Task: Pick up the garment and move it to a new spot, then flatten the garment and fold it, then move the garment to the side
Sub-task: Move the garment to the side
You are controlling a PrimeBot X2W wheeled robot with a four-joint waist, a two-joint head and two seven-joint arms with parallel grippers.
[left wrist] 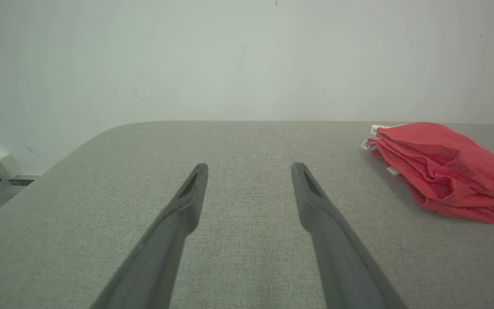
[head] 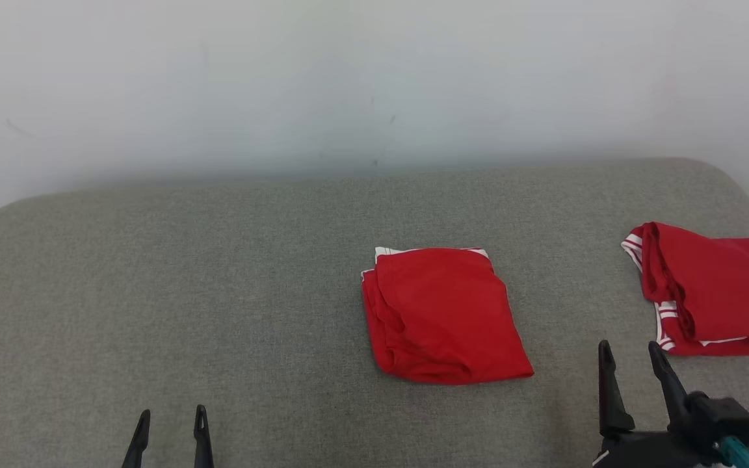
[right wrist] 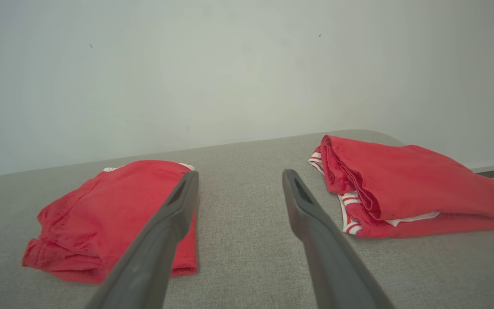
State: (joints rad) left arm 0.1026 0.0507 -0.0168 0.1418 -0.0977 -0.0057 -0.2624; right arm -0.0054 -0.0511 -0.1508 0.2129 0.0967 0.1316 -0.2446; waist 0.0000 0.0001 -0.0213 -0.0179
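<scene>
The head camera is looking forward and down from above onto the grey woven-fabric surface with rounded corners [head: 218, 292], facing the pale plain wall [head: 348, 78]. Both wrist cameras are sitting low and near over it, aiming toward the wall. All three are sharing the folded red cloth garment with white trim [head: 443, 315].

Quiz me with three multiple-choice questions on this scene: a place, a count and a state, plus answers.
1. Where does the folded red garment lie relative to the other red garment? A) to its left B) to its right C) on it
2. How many red garments lie on the grey surface? A) one B) two C) three
3. How does the right gripper stand? A) open, empty B) shut on cloth C) shut, empty
Answers: 1 A, head view shows it leftward, apart; 2 B, two separate piles; 3 A, fingers spread over bare surface.
</scene>
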